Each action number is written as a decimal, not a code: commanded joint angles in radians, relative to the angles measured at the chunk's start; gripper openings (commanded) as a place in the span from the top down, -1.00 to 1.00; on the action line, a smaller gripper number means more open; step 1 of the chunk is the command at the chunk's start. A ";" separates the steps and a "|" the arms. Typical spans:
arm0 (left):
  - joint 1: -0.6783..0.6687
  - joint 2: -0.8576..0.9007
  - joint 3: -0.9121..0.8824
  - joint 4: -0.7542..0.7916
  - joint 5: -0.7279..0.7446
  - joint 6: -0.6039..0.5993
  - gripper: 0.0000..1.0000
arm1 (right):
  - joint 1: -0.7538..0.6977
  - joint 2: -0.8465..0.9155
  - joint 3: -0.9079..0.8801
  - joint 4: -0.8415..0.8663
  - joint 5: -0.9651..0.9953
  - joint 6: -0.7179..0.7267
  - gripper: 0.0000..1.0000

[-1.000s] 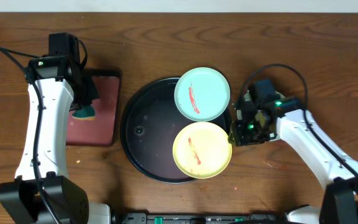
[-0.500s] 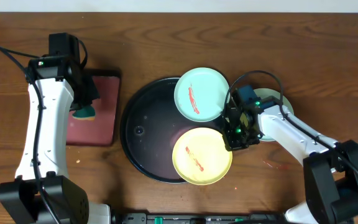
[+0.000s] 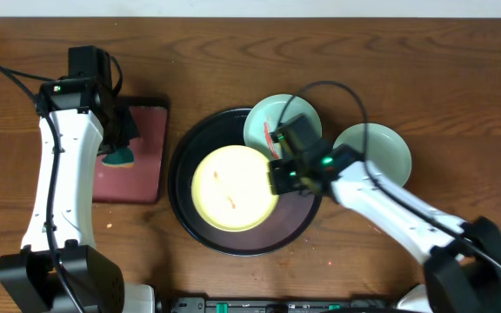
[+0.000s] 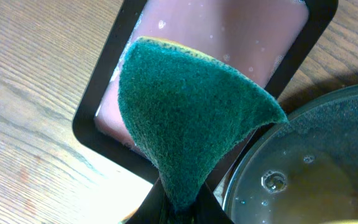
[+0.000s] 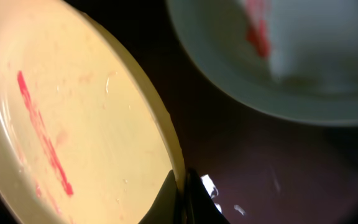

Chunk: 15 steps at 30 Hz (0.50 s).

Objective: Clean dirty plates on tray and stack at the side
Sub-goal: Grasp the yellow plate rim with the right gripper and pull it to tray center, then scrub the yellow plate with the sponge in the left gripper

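Moved since the earlier frames: yellow plate [image 3: 231,188], from the tray's near-right rim to above its middle, the right gripper [image 3: 277,176] with it.

Right gripper: fingers together, clamped on the yellow plate's right rim. Wrist view shows a red streak across that plate's face.

Tray [image 3: 183,213]: black, wet, below the held yellow plate.

Mint plate [image 3: 272,122]: smeared red, on the tray's far-right rim, just beside the yellow plate, partly covered by the right arm.

Second mint plate [image 3: 377,155]: on the worktop [image 3: 459,104] right of the tray, the right arm crossing its near-left edge.

Left gripper [image 4: 179,210]: closed on a green sponge [image 4: 185,112], held above the red tray [image 3: 150,148], left of the black tray and close to it.
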 commanded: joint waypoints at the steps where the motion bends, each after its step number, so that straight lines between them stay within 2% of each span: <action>1: 0.000 -0.013 0.024 -0.003 -0.002 -0.068 0.85 | 0.063 0.093 0.021 0.030 0.080 0.144 0.97; 8: -0.071 -0.012 0.003 -0.003 -0.002 -0.179 0.86 | 0.068 0.201 0.105 -0.014 0.053 0.145 0.97; 15: -0.203 -0.013 -0.073 -0.003 0.050 -0.255 0.85 | 0.056 0.247 0.126 -0.027 0.029 0.158 0.97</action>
